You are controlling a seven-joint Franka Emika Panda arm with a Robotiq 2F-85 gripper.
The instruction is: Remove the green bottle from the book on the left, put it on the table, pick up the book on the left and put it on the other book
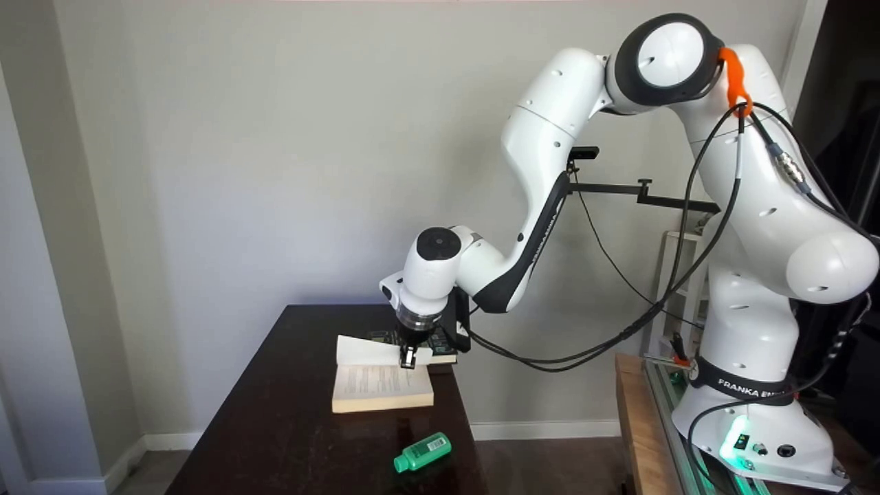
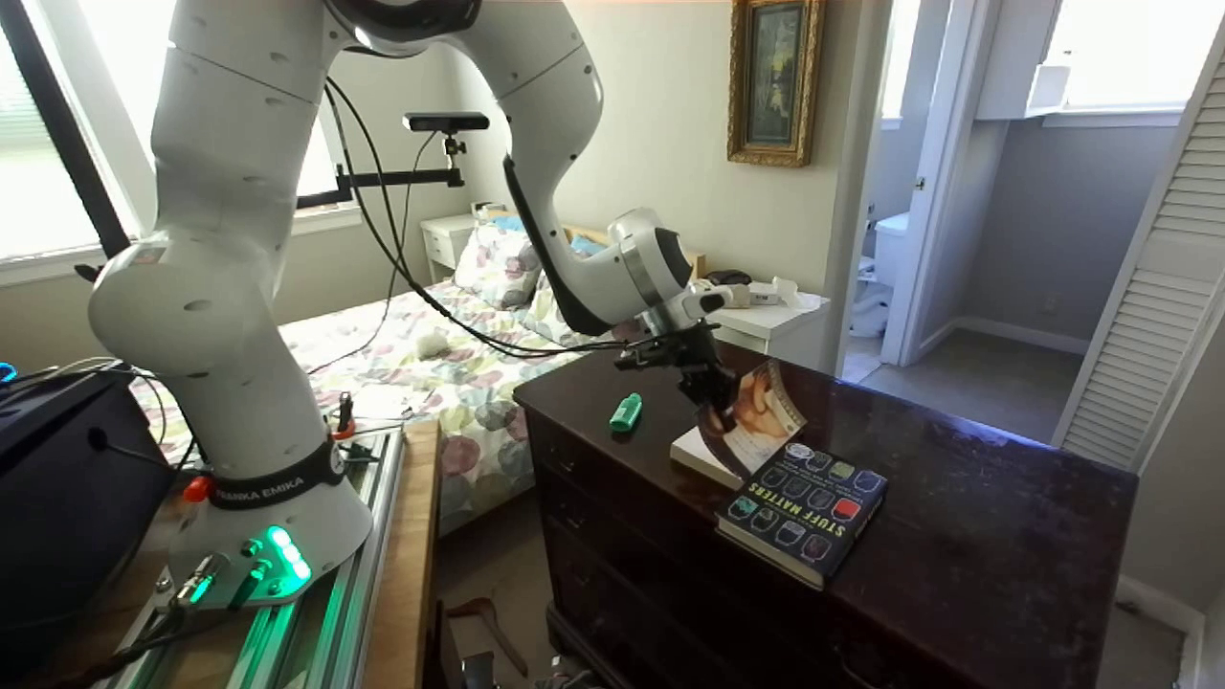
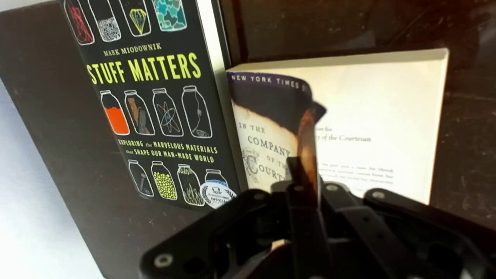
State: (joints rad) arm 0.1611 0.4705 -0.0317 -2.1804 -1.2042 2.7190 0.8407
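— Your gripper [image 1: 408,358] is closed, seemingly on the cover [image 2: 766,413] of the left book [image 2: 706,459]. Why?
— Perhaps for lifting; the green bottle [image 2: 626,412] lies farther left on the table [image 2: 976,517], not blocking you.

Bent arm [image 1: 543,124], closed hand [image 1: 408,359] downturned
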